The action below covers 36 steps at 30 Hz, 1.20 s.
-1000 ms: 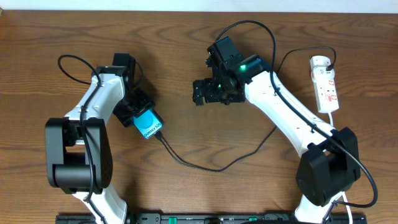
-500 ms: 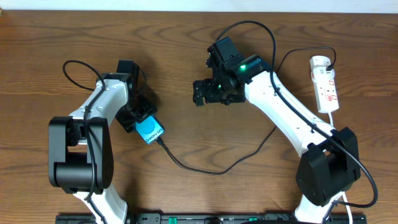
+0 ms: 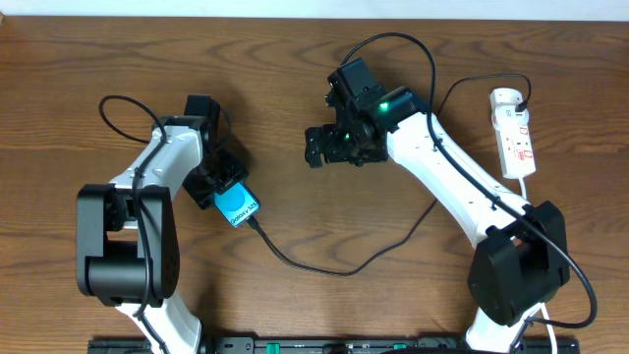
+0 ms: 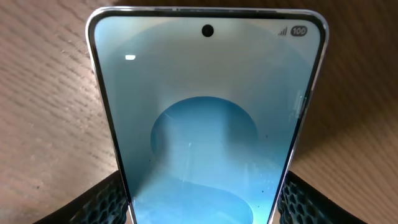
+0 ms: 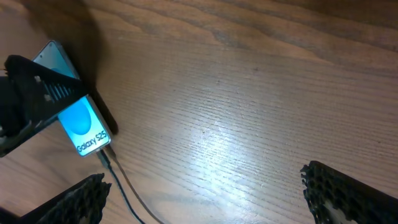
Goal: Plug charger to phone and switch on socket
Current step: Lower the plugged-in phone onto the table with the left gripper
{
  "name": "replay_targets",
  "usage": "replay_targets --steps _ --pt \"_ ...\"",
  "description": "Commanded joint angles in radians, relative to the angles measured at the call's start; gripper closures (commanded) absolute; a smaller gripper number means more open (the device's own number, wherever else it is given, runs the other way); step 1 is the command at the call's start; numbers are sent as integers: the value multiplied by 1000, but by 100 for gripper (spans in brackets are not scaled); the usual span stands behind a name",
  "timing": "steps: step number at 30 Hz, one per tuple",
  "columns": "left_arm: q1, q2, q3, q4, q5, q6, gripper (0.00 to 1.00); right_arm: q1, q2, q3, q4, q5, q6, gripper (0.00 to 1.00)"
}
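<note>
1. Cyan on its screen, the phone [image 3: 237, 206] sits clamped in the left gripper [image 3: 224, 193]. The wrist view shows black ridged fingers [image 4: 102, 202] pressed against both long edges, jaws closed on it.
2. Its long axis runs between those fingers, along the line the wrist camera looks. The punch-hole end lies ahead of the fingers. The end with black lettering sticks out clear of the gripper on the other side, on a diagonal in the overhead view.
3. Whether the phone lies flat or tipped I cannot tell. The right wrist view shows a dark shadow under one long edge.
4. The charger [image 3: 324, 270] meets the lettered end with its connector [image 5: 103, 154] in line with the phone's long axis. Whether it is fully seated cannot be told. From there the cable trails away from the left gripper in a loose curve and goes out of sight at the right arm.
5. The right gripper [image 3: 313, 147] has its jaws wide apart with only bare counter [image 5: 249, 112] between them. The phone is ahead of it and off to its left, well apart.
6. The socket [image 3: 515, 138] lies well behind the right gripper, past its arm, with its long axis crosswise to the way that gripper points. Its red marks are too small to read.
</note>
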Motion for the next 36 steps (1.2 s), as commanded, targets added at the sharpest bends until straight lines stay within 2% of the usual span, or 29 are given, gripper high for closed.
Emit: replay_targets --steps 1,18,19,20,23,36 --pt "-2 3 -44 16 -16 -10 93 -5 -1 10 -3 11 -14 1" --pt "-2 3 -52 29 -16 -9 92 -5 -1 10 -4 11 -14 1" --pt "-2 3 -52 29 -16 -9 85 -5 -1 10 -5 11 -14 1" --pt "-2 3 -52 29 -16 -9 83 -5 -1 10 -5 11 -14 1" --pt "-2 3 -52 29 -16 -9 69 -5 -1 10 -5 11 -14 1" --pt "-2 3 -52 29 -16 -8 26 -5 -1 10 -8 11 -14 1"
